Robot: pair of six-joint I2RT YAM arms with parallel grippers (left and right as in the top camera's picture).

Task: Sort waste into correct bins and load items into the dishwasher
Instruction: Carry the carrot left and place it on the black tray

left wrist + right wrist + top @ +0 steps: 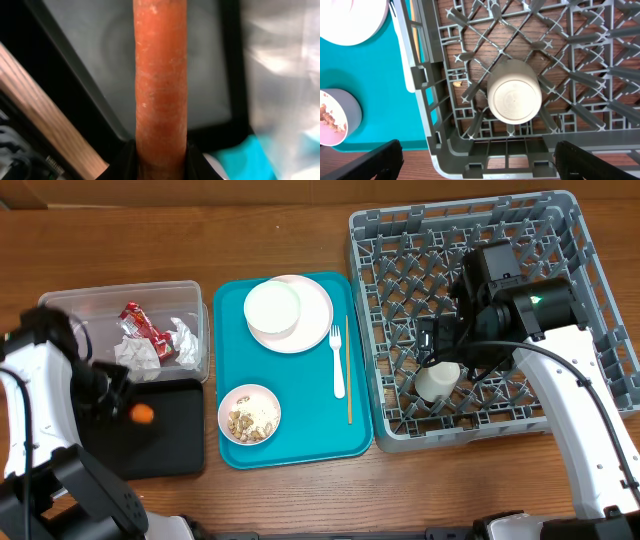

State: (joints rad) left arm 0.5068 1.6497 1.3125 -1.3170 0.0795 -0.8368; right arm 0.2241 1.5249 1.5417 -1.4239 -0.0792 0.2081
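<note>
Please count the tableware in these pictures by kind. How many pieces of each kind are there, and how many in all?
white bowls: 2
white plate: 1
white cup: 1
white fork: 1
wooden stick: 1
Total: 6

A: Overhead looks bright, even and sharp; the large grey plastic dish rack (pixel 585 275) casts only soft shadows.
B: Left wrist view is blurry: the close orange carrot (pixel 161 90) looks soft, and glare greys the shallow black tray (pixel 100 50).
</note>
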